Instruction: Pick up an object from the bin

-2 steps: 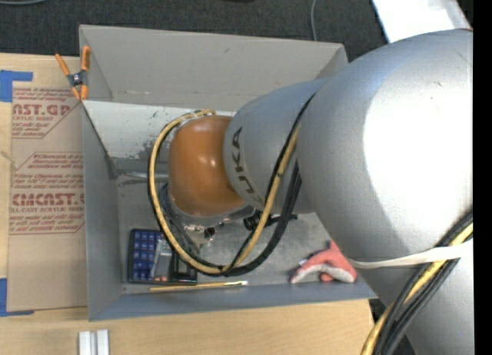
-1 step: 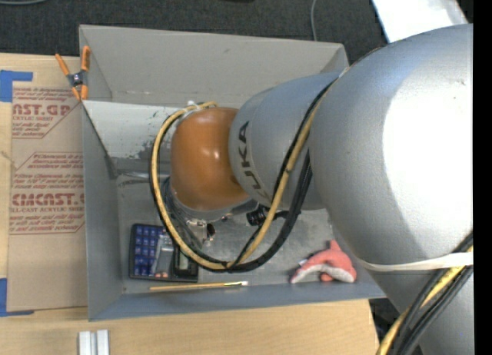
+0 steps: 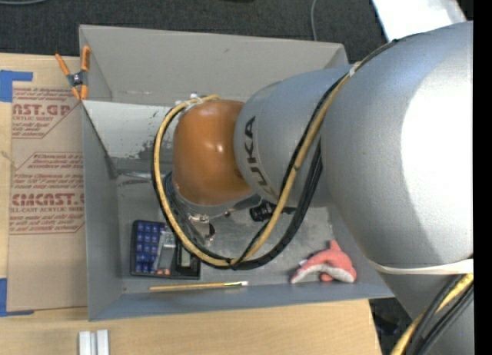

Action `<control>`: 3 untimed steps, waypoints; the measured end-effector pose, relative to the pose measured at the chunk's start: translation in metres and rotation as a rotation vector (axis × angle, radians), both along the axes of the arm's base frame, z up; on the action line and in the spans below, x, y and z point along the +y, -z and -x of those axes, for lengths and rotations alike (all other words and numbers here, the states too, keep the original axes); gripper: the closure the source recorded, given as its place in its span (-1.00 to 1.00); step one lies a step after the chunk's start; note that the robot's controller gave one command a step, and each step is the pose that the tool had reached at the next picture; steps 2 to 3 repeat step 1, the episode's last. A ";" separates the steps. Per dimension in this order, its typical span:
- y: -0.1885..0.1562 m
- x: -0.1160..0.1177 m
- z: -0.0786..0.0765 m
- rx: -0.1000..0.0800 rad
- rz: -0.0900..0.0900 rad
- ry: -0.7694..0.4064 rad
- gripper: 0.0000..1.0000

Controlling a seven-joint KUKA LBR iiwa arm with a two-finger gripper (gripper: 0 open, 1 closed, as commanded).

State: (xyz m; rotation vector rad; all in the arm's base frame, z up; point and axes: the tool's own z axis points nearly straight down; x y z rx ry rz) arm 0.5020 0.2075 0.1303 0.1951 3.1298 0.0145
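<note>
Looks like the approach step: tool (image 3: pixel 200 230) sits low beside the blue calculator (image 3: pixel 148 246). Can't tell how wide it is. Next it needs centring.

Flat blue rectangular keypad device (image 3: pixel 148 246), face up, lower left of grey metal bin (image 3: pixel 98 223), thin yellow stick (image 3: pixel 198 286) alongside, pink soft lump (image 3: pixel 327 267) lower right.

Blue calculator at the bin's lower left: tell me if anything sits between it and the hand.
No loose thing visible does. The hand hangs just right of the blue calculator; only the arm's own cable loop crosses the gap.
</note>
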 end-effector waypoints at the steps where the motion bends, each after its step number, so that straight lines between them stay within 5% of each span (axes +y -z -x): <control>1: -0.020 0.000 0.000 0.001 0.000 -0.001 1.00; 3: -0.020 0.000 0.000 0.001 0.000 -0.001 1.00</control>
